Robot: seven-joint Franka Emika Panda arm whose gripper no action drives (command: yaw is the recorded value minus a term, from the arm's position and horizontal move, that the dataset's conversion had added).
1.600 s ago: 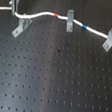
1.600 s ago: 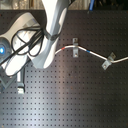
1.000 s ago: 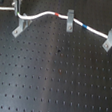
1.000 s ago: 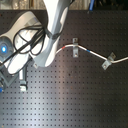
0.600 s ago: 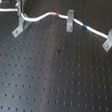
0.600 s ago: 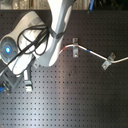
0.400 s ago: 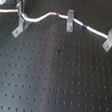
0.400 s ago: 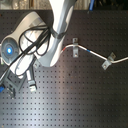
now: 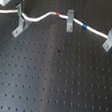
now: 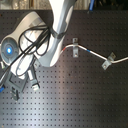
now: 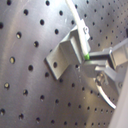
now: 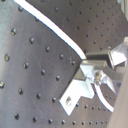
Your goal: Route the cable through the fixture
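Observation:
The white cable (image 9: 44, 16) crosses the black board in the first exterior view, with its red band (image 9: 58, 14) and blue band (image 9: 86, 26) on either side of the middle fixture (image 9: 70, 20). It runs on to the right fixture (image 9: 110, 39) and lies across the top of the left fixture (image 9: 19, 24). My gripper (image 9: 16, 3) is just above that left fixture and looks shut on the cable. Both wrist views show this fixture (image 11: 65, 50) (image 12: 80, 92) close up, with the cable (image 12: 50, 27) passing its top beside my fingers (image 12: 117, 55). In the second exterior view, my arm hides this fixture.
The board is a black perforated plate (image 9: 53, 82). The arm's white body and black hoses (image 10: 35, 45) cover the second exterior view's left. The middle fixture (image 10: 74, 48) and right fixture (image 10: 106, 62) show in this view with the cable (image 10: 92, 54) strung between them.
My gripper has shifted slightly toward the first exterior view's right, taking the cable's left end with it. The cable at the middle and right fixtures has stayed put.

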